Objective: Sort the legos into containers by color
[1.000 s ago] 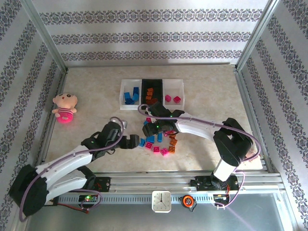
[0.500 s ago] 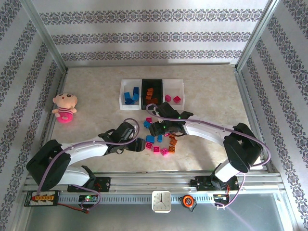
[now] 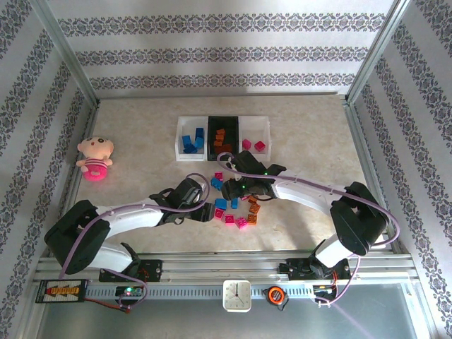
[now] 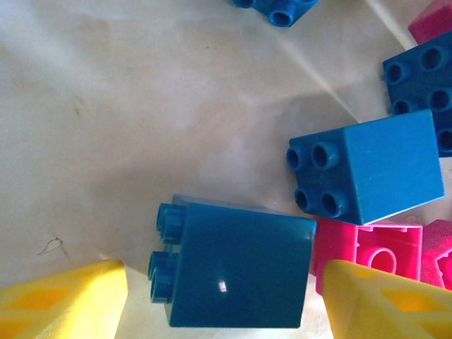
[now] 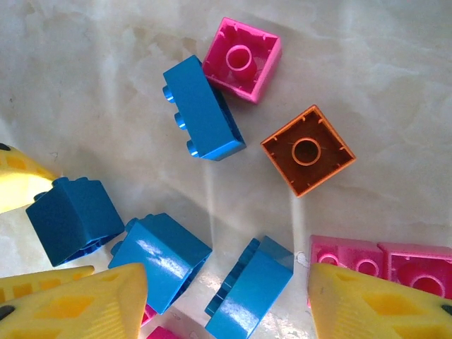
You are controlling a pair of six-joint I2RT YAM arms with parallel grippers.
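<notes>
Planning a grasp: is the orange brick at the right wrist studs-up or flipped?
Flipped: orange brick shows hollow underside and centre tube, no studs.

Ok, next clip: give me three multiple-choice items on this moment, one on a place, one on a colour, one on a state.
1. Where is the doll? A) by the left edge of the table B) in a bin C) between the arms
2. What colour are the bricks in the black bin? A) blue B) orange C) pink
3. How is the left claw? A) shut on a pink brick B) shut on nothing C) open around a blue brick
Answers: 1 A, it lies far left of the bins. 2 B, they are plainly orange. 3 C, its fingers stand apart beside the brick.
</notes>
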